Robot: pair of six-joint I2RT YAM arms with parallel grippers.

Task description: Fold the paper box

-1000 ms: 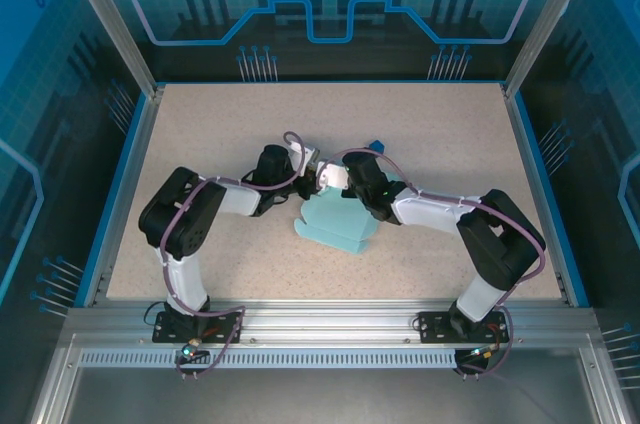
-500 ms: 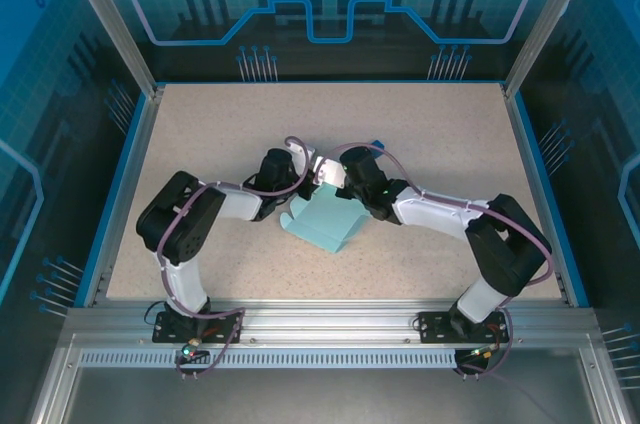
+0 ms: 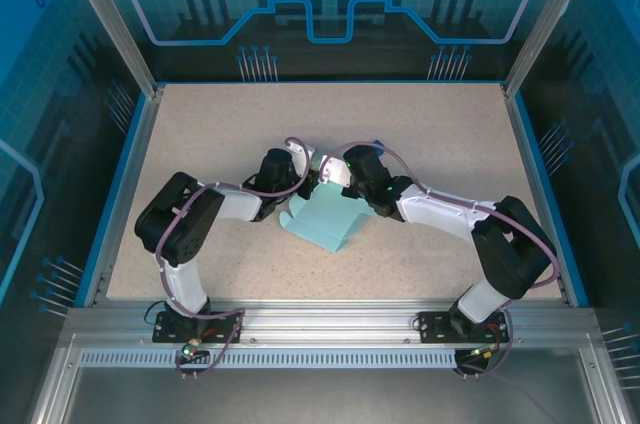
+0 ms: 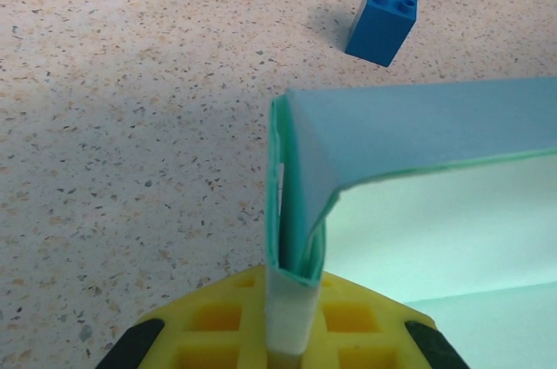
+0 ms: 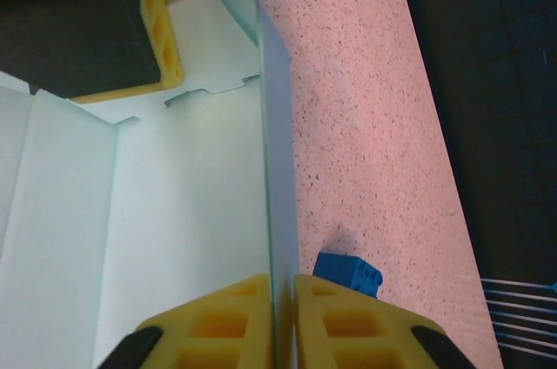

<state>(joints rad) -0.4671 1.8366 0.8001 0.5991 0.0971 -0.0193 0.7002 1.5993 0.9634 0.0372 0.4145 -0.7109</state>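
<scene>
From above: paper box (image 3: 325,224) near the middle of the tabletop (image 3: 210,134), a pale blue sheet partly raised. Spreads from the two meeting grippers toward the arm bases, near corner aimed at the near edge. Left gripper (image 3: 303,187) and right gripper (image 3: 335,184) close together over its far end, jaws hidden there by the wrists. Blue brick (image 3: 377,144) just beyond the right wrist.

Closer, from the left wrist: left gripper (image 4: 291,304) pressed together on a doubled corner of the paper box (image 4: 418,125), the fold upright between the yellow fingers (image 4: 218,317). From that fold, one panel stretching off to the right of the picture, long edge nearly level, paler inner face below it. Blue brick (image 4: 383,10) upright on the speckled surface beyond, apart from the card.

From the right wrist: right gripper (image 5: 283,299) pinching an upright wall of the paper box (image 5: 174,212), seen edge-on. Long axis of that wall straight away from the gripper, creases of the panels to its left parallel with it. At the far end, a yellow finger (image 5: 161,21) of the other arm by the notched flaps. Blue brick (image 5: 348,273) right of the wall, beside the fingertip.
</scene>
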